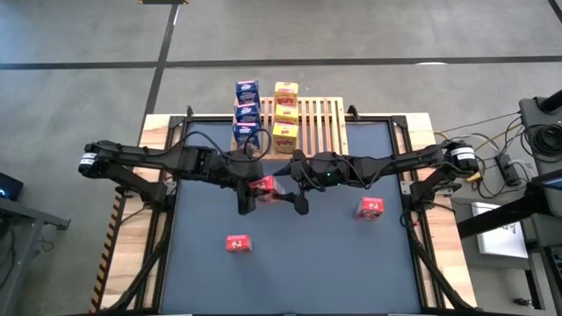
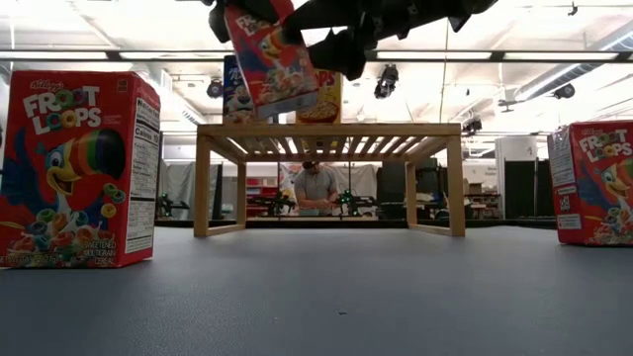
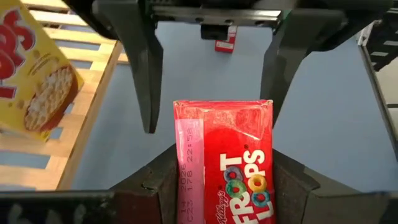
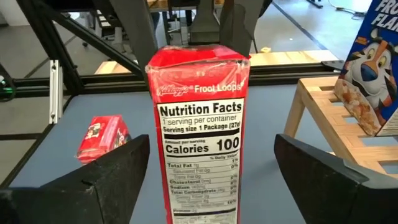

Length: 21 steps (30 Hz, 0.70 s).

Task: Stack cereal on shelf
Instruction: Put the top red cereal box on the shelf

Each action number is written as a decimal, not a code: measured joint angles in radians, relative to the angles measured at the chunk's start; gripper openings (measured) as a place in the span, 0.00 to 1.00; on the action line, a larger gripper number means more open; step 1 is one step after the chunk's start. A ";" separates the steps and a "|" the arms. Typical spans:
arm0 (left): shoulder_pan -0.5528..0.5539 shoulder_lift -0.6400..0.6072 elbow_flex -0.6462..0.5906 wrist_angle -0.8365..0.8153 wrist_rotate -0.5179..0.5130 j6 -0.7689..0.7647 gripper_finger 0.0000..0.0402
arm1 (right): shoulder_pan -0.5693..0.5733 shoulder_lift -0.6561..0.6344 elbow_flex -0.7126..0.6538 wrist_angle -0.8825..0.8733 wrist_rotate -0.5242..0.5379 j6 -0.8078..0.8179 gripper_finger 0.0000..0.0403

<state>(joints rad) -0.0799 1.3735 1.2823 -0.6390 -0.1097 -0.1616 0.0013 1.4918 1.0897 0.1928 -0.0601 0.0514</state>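
Note:
A red cereal box (image 3: 224, 162) hangs high over the middle of the blue table, in front of the shelf (image 1: 320, 123). My left gripper (image 3: 222, 171) is shut on it. My right gripper (image 4: 211, 149) faces it from the table's right, open wide. One of its fingers (image 3: 146, 81) stands on either side of the box's free end without touching. Three blue boxes (image 1: 247, 112) and three yellow boxes (image 1: 284, 112) stand on the shelf's slats at its left part. In the low view the held box (image 2: 269, 64) shows tilted above the shelf. My left gripper pinches the red box between its two fingers, on two opposite sides (image 3: 180, 186), at the end nearer the left arm. The fingers come from the table's left, slanting down, and lie along the box. The box is lifted clear of the table and tilted.
Two more red boxes stand on the table: one near the front left (image 1: 238, 243), one to the right (image 1: 370, 208). Bare slats remain on the shelf's right part (image 1: 329, 114). A person (image 2: 316, 188) sits in the room beyond the table.

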 joint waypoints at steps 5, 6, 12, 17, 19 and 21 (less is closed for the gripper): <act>0.000 0.000 0.000 0.022 0.020 0.022 0.39 | 0.000 0.000 0.000 0.000 -0.033 -0.002 0.81; 0.000 0.000 0.000 0.022 0.020 0.022 0.39 | 0.000 0.000 0.000 0.000 -0.038 -0.003 0.80; 0.000 0.000 0.000 0.022 0.019 0.022 0.39 | 0.000 0.000 0.000 0.000 -0.046 -0.013 0.72; 0.000 0.000 0.000 0.022 0.019 0.022 0.39 | 0.000 0.000 0.000 0.000 -0.046 -0.023 0.63; 0.000 0.000 0.000 0.022 0.018 0.022 0.39 | 0.000 0.001 0.000 0.000 -0.047 -0.026 0.59; 0.000 0.000 0.000 0.022 0.018 0.022 0.39 | 0.000 0.001 0.000 0.000 -0.048 -0.027 0.56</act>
<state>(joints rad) -0.0795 1.3731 1.2823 -0.6167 -0.0915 -0.1394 0.0013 1.4925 1.0897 0.1925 -0.1083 0.0247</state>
